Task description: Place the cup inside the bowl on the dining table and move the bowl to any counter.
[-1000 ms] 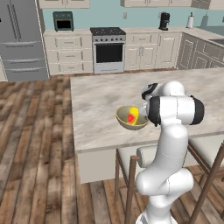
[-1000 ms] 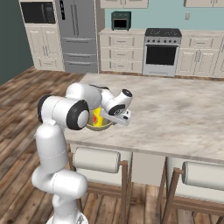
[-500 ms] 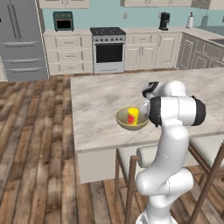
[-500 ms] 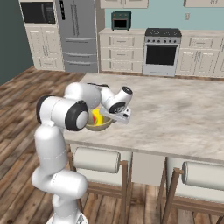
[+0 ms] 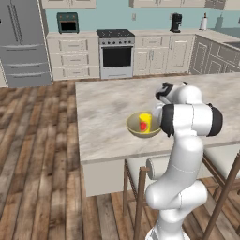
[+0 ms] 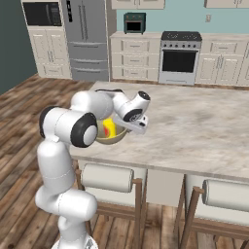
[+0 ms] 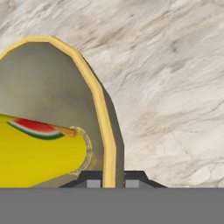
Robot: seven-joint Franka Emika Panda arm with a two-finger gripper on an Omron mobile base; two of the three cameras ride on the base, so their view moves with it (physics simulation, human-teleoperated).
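1. The bowl [image 7: 52,100] rim is pinched between the gripper [image 7: 112,180] fingers at 6 o'clock in the hand view.
2. The cup [image 5: 145,123] is held inside the bowl, on the table [image 5: 108,108].

The hand view's edge cuts off the bowl [image 7: 107,131] and the cup [image 7: 39,153] lying inside it, and the fingertips [image 7: 92,181] astride its rim barely show.
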